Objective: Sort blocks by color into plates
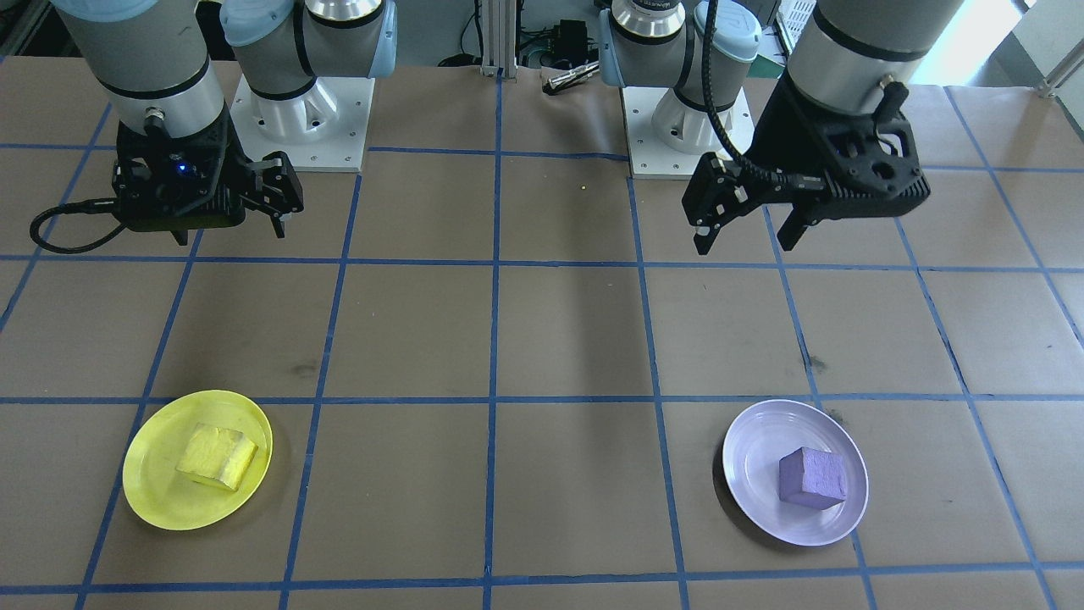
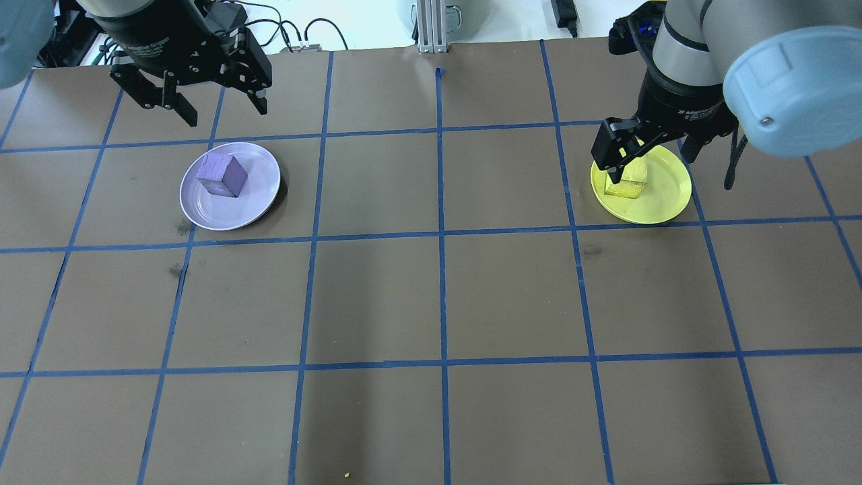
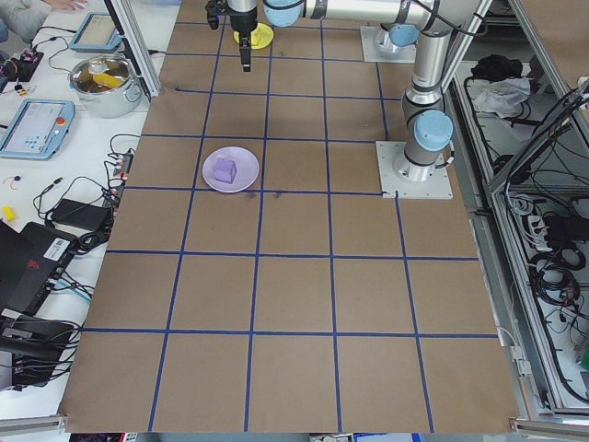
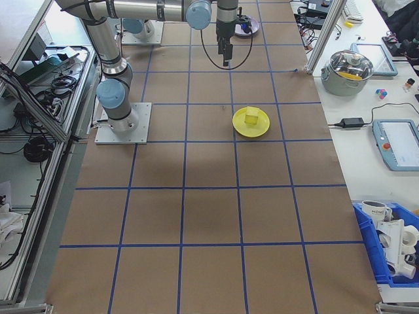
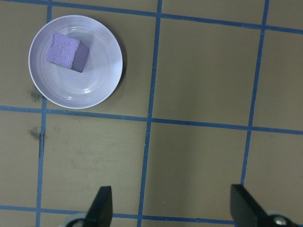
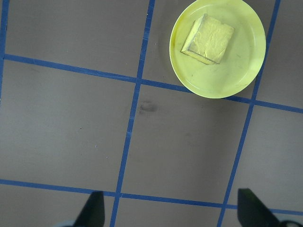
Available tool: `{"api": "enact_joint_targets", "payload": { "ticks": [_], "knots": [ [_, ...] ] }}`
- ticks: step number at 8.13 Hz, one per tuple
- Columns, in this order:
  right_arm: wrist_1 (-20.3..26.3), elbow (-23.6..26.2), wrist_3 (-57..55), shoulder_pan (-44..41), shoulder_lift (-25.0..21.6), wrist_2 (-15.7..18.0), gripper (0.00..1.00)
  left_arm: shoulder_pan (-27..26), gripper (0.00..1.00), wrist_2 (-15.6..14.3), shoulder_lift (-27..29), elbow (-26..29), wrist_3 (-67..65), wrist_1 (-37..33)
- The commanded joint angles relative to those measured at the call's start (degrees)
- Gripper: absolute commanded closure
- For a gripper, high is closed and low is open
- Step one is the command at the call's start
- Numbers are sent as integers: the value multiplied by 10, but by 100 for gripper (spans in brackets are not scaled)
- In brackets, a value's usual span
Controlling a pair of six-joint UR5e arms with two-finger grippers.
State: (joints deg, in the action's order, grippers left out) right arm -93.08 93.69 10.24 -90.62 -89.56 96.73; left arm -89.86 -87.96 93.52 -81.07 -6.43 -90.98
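The lavender block [image 1: 813, 479], a rough foam-like cube with no long axis to speak of, sat turned at a slant to the blue tape grid [image 1: 495, 339] on the pale lavender plate [image 1: 754, 457], slightly off the plate's middle. The yellow block [image 1: 217, 457], equally rough and slightly squat, lay likewise skewed to the grid on the bright yellow plate [image 1: 157, 500]. The plates rested well apart on the brown paper-covered table [image 1: 576, 339], each on its own arm's side. The left gripper [image 1: 747, 230] hung above the table, away from the lavender plate, its fingers spread wide and empty, touching nothing. The right gripper [image 1: 227, 229] was likewise raised with its fingers parted and holding nothing; in its wrist view the yellow plate lay ahead of the fingertips [image 6: 93, 208].
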Motion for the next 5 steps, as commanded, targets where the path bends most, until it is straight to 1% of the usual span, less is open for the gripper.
{"api": "enact_joint_targets", "payload": {
  "ticks": [1, 5],
  "knots": [
    [-1, 0, 0, 0, 0, 1, 0, -1, 11, -17, -45, -49, -13, 2],
    [-2, -1, 1, 0, 0, -1, 0, -1, 12, -16, -39, -51, -14, 9]
  ]
}}
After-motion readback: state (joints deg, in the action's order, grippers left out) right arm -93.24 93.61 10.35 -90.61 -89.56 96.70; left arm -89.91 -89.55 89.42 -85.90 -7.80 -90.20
